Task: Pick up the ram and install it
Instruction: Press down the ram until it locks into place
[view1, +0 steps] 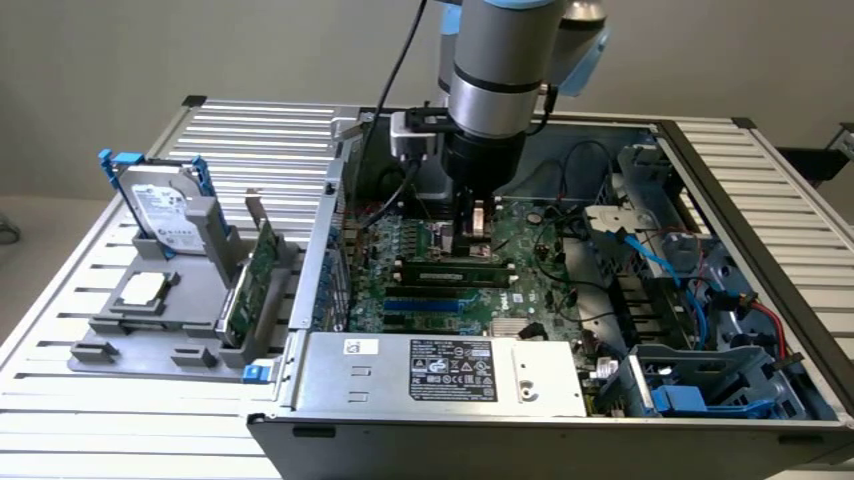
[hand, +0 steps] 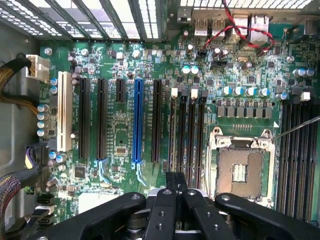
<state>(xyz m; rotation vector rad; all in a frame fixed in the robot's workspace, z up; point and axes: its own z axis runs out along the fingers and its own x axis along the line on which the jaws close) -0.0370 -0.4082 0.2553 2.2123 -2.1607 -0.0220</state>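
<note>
Exterior view: one ram (view1: 454, 268), closed jaws

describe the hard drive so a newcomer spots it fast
Beside the open computer case, on the grey holder at the exterior view's left, stands the hard drive. It is an upright silver box with blue rails, unlike the green card next to it.

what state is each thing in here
gripper: shut, down inside the case over the motherboard
case: open, side panel off
ram slots: a stick sits in one
cpu socket: uncovered, no cooler on it
hard drive: upright in the holder
card: on edge in the holder
</note>
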